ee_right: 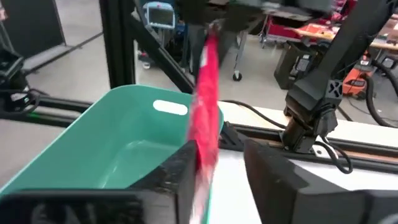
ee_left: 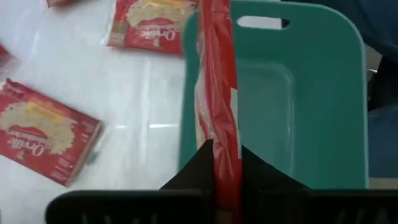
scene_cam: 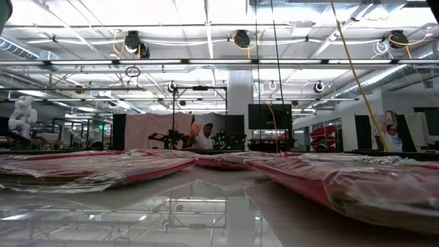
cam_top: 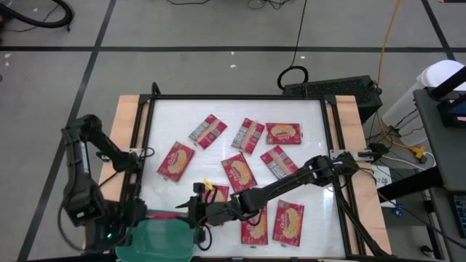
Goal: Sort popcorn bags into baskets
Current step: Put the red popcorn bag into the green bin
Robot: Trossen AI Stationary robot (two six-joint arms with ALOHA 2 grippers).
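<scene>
**Packet pinched edge-on at basket rim, both arms at near-left corner**

One popcorn bag (ee_left: 217, 93) hangs edge-on, seen as a narrow red strip, over the far wall of the teal basket (ee_left: 311, 124). The basket sits at the table's near-left corner in the high view (cam_top: 164, 236); its floor shows bare in both wrist views.

Left gripper (ee_left: 225, 180): fingers pressed onto the packet's edge, pinching it, right at the basket rim. In the high view it sits just beside the basket (cam_top: 191, 211).

Right gripper (ee_right: 217, 168): reaches across the table to the same spot, and the same red packet (ee_right: 205, 106) passes between its fingers. Those fingers stand apart and do not press it.

Remaining popcorn bags lie flat on the white table (cam_top: 306, 124): two near the far-middle (cam_top: 207, 131) (cam_top: 248, 135), one to their right (cam_top: 283, 133), one toward the left (cam_top: 176, 161), two mid-table (cam_top: 239, 172) (cam_top: 279, 161), two at the near edge (cam_top: 288, 221) (cam_top: 254, 227). One more lies partly under the right arm (cam_top: 218, 193).

Low view: packets (scene_cam: 329, 178) flat across the foreground, person (scene_cam: 204, 136) in the room behind.
</scene>
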